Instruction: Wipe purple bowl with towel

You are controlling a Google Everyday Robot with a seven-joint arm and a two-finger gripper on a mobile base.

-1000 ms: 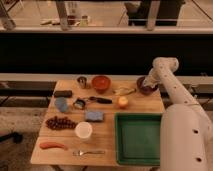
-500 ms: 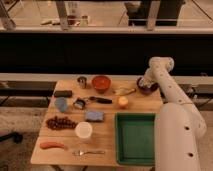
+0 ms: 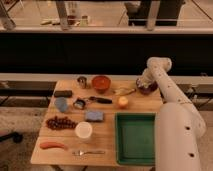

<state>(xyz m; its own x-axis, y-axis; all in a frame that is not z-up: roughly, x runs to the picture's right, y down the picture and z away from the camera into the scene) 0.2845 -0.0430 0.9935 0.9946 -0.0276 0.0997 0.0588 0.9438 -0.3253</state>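
Purple bowl [image 3: 149,90] partly hidden behind arm [image 3: 168,93] | pincer [image 3: 142,83] down at bowl | open or closed: cannot tell

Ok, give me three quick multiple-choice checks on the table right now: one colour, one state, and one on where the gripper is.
1. What colour is the tray?
A. green
B. blue
C. white

2. How is the white cup sitting?
A. lying on its side
B. standing upright
C. crushed flat

3. Where is the gripper?
A. over the tray
B. over the white cup
C. at the purple bowl

Answers:
1 A: the tray's floor and rim are plainly green.
2 B: the cup's round top faces up, with its body below.
3 C: the gripper is down at the dark bowl in the far right corner, well away from the tray and the cup.
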